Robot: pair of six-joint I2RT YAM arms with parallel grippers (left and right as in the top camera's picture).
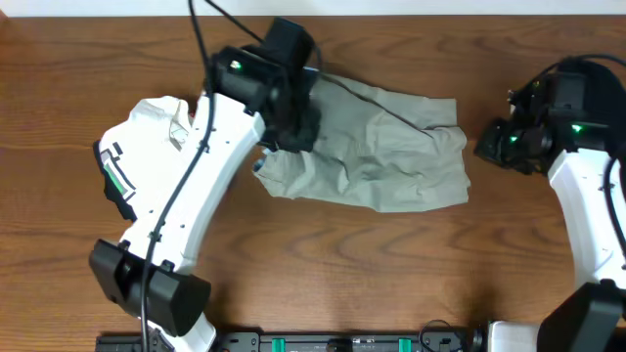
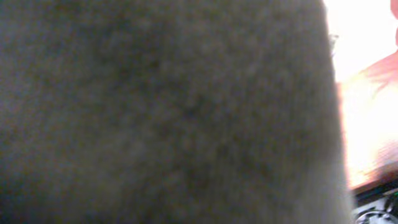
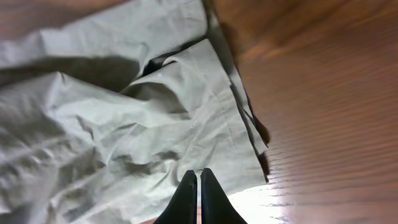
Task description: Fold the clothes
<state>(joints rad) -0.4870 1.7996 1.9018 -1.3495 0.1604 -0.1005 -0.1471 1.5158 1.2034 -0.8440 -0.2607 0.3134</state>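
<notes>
The pale grey-green shorts [image 1: 381, 147] lie crumpled and spread across the middle of the wooden table [image 1: 391, 264]. My left gripper [image 1: 287, 130] holds their left end above the table, where the cloth bunches up. Blurred grey cloth [image 2: 161, 112] fills the left wrist view and hides the fingers, which are shut on the shorts. My right gripper [image 3: 199, 172] hovers shut and empty just above the right edge of the shorts [image 3: 124, 124]; it shows in the overhead view [image 1: 486, 147] just off that edge.
A white top with green-black stripes [image 1: 147, 137] lies at the left, partly under my left arm [image 1: 205, 186], with a black garment [image 1: 119, 200] at its lower edge. A black rail with green parts [image 1: 342, 342] runs along the front edge.
</notes>
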